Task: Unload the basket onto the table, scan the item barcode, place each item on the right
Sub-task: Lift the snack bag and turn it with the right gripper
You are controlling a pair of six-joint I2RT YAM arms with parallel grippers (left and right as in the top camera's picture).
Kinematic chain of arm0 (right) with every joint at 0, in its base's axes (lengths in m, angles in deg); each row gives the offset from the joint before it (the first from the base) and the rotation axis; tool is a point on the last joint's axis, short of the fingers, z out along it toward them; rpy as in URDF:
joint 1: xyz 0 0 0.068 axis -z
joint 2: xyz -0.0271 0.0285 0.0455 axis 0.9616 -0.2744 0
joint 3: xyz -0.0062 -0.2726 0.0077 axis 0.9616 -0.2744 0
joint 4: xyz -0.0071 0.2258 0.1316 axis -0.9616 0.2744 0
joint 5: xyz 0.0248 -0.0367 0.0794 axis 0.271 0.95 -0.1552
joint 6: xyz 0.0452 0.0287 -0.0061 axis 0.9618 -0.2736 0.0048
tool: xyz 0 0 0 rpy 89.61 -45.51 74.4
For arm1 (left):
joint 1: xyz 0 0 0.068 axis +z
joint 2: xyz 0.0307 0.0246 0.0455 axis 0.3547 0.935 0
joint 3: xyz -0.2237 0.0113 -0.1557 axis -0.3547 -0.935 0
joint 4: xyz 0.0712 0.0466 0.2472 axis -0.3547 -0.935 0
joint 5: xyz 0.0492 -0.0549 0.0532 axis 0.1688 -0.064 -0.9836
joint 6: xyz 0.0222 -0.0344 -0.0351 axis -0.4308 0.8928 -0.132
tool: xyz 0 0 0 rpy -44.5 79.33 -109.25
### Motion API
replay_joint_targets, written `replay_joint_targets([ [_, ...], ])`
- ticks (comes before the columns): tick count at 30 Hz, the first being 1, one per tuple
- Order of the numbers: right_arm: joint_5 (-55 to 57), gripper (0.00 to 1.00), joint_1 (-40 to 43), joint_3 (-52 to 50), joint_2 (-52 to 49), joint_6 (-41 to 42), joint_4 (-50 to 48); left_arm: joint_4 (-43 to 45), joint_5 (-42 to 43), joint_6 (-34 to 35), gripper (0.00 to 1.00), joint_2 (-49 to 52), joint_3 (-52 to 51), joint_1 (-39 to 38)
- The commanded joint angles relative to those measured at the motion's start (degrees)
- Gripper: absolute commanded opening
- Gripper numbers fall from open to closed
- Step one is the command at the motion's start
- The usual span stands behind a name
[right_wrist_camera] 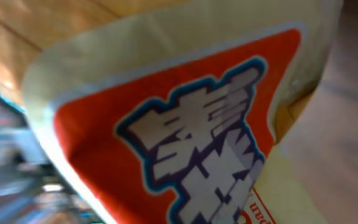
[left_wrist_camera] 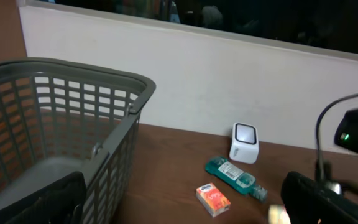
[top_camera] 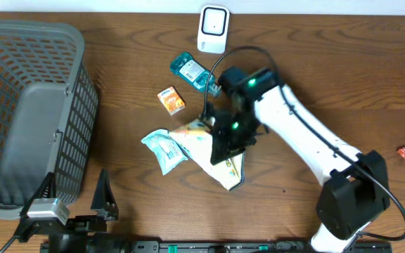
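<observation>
Found clamped shut on the snack packet (top_camera: 225,172) directly beneath the right pincer (top_camera: 225,140). Barcode not seen. Advise lifting clear of the bench (top_camera: 329,70), then turning the printed face toward the scanner (top_camera: 213,29) far ahead. Mind the blue pouch (top_camera: 164,149) just beside and the teal bottle (top_camera: 190,70) en route. Noted gaping wide, well apart: left pincer (top_camera: 76,200).

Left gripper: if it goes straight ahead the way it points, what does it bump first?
Probably the grey basket. The open left gripper sits right by its near wall, pointing along it. If it just misses, only bare table lies ahead, though depth is hard to judge.
</observation>
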Motion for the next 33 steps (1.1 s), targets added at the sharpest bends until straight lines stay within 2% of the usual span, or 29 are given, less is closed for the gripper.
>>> replay_joint_targets([
  [1,-16.46,0.01,2.12,2.19,0.31,9.66,2.86,0.26,-0.33,-0.92,0.98,-0.11,-0.22,-0.24],
  [4,-19.89,0.01,3.15,2.19,0.31,17.77,5.51,0.26,-0.33,-0.94,0.98,-0.11,-0.22,-0.24],
  [9,-20.94,0.01,3.74,2.19,0.31,38.01,7.43,0.26,-0.33,-0.92,0.98,-0.11,-0.22,-0.24],
  [14,-29.09,0.01,3.98,2.19,0.31,46.27,7.43,0.26,-0.33,-0.92,0.98,-0.11,-0.22,-0.24],
  [20,-29.53,0.01,4.24,2.19,0.31,60.87,6.62,0.26,-0.33,-0.92,0.98,-0.11,-0.22,-0.24],
  [22,-29.51,0.01,4.68,2.19,0.31,67.91,5.27,0.26,-0.33,-0.92,0.98,-0.11,-0.22,-0.24],
  [25,-28.7,0.01,5.35,2.19,0.31,73.64,2.16,0.26,-0.31,-0.92,0.98,-0.11,-0.22,-0.24],
  [28,-20.09,0.02,6.12,2.19,0.31,81.29,-2.69,0.26,-0.31,-0.92,0.98,-0.11,-0.22,-0.24],
  [30,-9.79,0.01,6.32,2.19,0.31,89.33,-5.25,0.26,-0.31,-0.92,0.98,-0.11,-0.22,-0.24],
  [33,4.37,0.01,6.32,2.19,0.31,90.9,-7.26,0.26,-0.33,-0.92,0.98,-0.11,-0.22,-0.24],
])
